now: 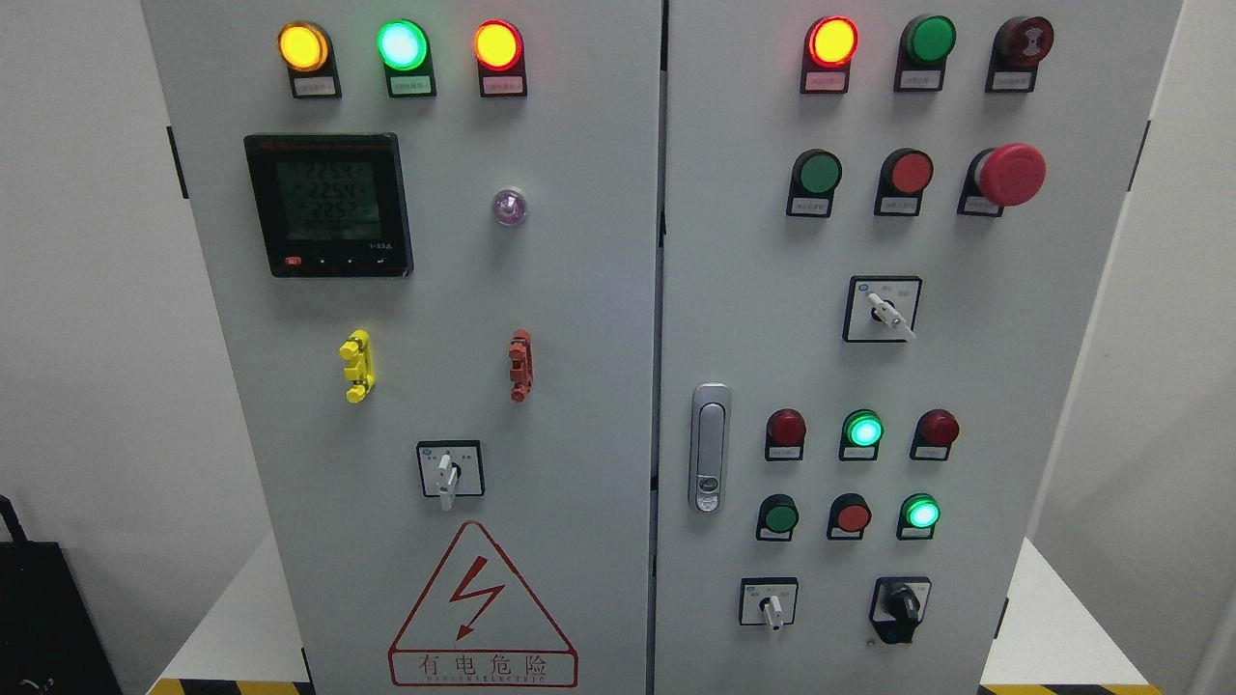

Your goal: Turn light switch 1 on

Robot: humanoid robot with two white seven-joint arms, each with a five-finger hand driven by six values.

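A grey electrical cabinet (579, 290) with two doors fills the head view. On the left door a yellow switch lever (357, 366) and a red switch lever (520, 365) sit side by side, with a white rotary selector (448, 471) below them. The right door carries a white selector (885, 311), a small white selector (771, 604) and a black knob (901, 605). I cannot tell from the labels which one is switch 1. Neither of my hands shows anywhere.
Lit yellow (302, 46), green (402, 44) and red lamps (498, 44) top the left door above a digital meter (328, 205). The right door has a red emergency stop (1009, 175), push buttons, lit green lamps (863, 430) and a metal door handle (710, 447).
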